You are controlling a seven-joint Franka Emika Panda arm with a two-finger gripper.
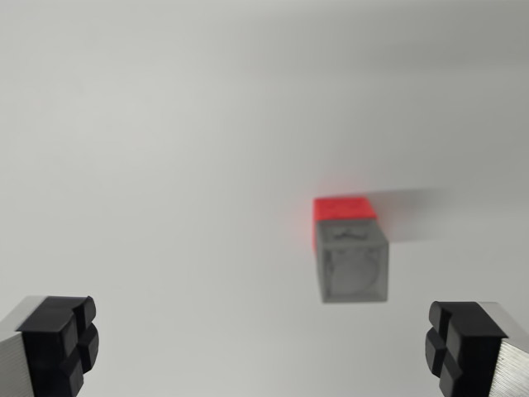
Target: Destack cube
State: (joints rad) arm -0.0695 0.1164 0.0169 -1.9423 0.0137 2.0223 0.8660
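Observation:
A grey cube (pixel 353 265) sits stacked on a red cube (pixel 343 208) on a white surface, right of centre in the wrist view. The grey cube's top face shows a round recess. Only a strip of the red cube shows beyond and to the left of the grey one. My gripper (pixel 260 347) hangs above the surface, open wide, with the left fingertip (pixel 59 343) and right fingertip (pixel 463 343) at the bottom corners. Nothing is between them. The stack lies ahead of the fingers, nearer the right one.
The plain white surface (pixel 165 165) fills the view. A soft shadow (pixel 413 207) stretches to the right of the stack.

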